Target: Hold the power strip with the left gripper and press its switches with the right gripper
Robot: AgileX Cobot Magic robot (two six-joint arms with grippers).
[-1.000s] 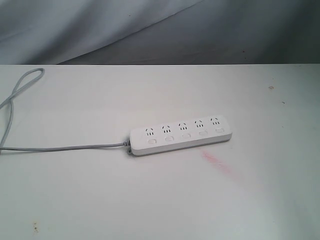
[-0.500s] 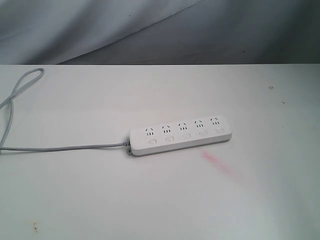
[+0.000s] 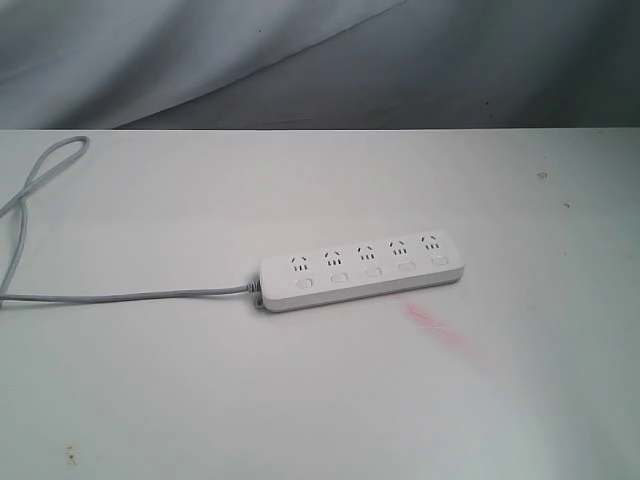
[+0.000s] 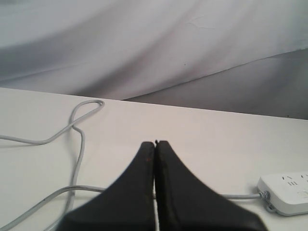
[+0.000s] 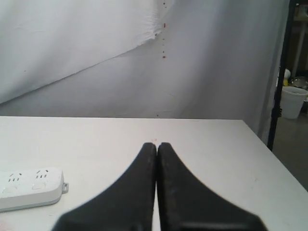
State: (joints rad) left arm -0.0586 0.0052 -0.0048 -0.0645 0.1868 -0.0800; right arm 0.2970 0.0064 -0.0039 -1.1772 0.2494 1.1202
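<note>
White plastic five-socket power strip (image 3: pixel 362 268) lies flat on pale bench (image 3: pixel 300 400), small button switches (image 3: pixel 372 271) up for pressing, ahead of both claws. Black left claw (image 4: pixel 155 143), black right claw (image 5: pixel 157 144): pressed together, empty.

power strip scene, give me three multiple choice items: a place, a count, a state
1. In the exterior view, the cord leaves the power strip at its: A left end, B right end, C far side.
2. Sockets on the strip: A three, B five, C seven.
3. The left hand is: A wide open, B shut on nothing, C shut on the cord.
Key: 1 A, the cord joins at the left end; 2 B, five show in a row; 3 B, it is closed, nothing gripped.
</note>
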